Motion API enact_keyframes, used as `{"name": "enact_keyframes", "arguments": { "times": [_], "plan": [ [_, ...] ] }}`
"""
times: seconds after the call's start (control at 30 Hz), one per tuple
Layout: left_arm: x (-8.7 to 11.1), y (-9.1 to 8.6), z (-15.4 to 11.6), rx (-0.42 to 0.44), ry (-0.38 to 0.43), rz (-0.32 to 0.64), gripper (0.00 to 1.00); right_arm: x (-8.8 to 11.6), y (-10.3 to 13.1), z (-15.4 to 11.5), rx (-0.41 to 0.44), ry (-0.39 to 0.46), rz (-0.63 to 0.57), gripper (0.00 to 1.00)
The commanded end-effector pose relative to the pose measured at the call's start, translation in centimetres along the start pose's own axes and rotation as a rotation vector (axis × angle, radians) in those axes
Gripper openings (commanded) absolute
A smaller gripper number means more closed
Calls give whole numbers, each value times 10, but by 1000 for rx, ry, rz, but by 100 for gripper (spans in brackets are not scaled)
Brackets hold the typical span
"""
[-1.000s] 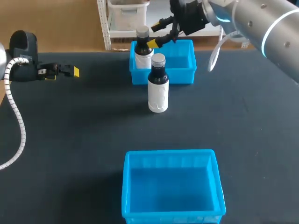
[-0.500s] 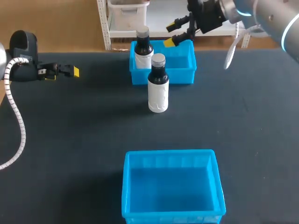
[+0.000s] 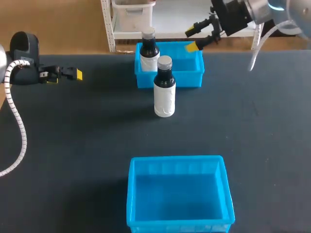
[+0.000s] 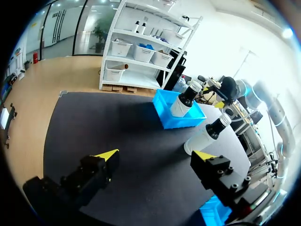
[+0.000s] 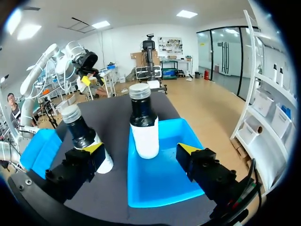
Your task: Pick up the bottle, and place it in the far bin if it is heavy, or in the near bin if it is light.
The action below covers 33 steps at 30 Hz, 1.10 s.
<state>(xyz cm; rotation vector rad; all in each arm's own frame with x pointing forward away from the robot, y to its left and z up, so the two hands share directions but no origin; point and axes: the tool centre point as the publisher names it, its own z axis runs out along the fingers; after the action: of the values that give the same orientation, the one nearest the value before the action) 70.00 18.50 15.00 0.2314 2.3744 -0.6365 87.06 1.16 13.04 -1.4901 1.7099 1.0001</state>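
Bottle point(image 3: 164, 87) stands upright on the table point(image 3: 73, 145) just before the far bin point(image 3: 194, 77), untouched. The right gripper point(image 3: 193, 38), fingers spread and empty, hangs over that bin's back right corner, with a second bottle point(image 3: 148, 48) inside. Best to drop level with the label, straddle it square, close, and lift straight to gauge weight. The right arm enters from the far right with its wrist angled toward the bin, and the left gripper point(image 3: 72, 74), spread and empty, sits at the left edge.

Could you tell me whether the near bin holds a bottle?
No, only bare blue floor shows inside the near bin.
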Motion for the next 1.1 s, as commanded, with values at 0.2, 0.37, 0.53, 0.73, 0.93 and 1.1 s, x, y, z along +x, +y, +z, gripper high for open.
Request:
{"name": "enact_keyframes", "arguments": {
  "times": [0.2, 0.37, 0.53, 0.73, 0.93, 1.1],
  "plan": [
    [0, 0, 0, 0, 0, 0, 100, 6, 14, -22, -493, -15, 14, 100],
    [0, 0, 0, 0, 0, 0, 100, 6, 31, -24, -433, -17, 18, 100],
    [0, 0, 0, 0, 0, 0, 100, 4, 45, -21, -375, -17, 17, 100],
    [0, 0, 0, 0, 0, 0, 100, 1, 57, -10, -302, 7, -18, 100],
    [0, 0, 0, 0, 0, 0, 100, 5, 57, 5, -207, -4, -47, 100],
    [0, 0, 0, 0, 0, 0, 100, 6, 56, 9, -143, -31, -71, 100]
  ]
}}
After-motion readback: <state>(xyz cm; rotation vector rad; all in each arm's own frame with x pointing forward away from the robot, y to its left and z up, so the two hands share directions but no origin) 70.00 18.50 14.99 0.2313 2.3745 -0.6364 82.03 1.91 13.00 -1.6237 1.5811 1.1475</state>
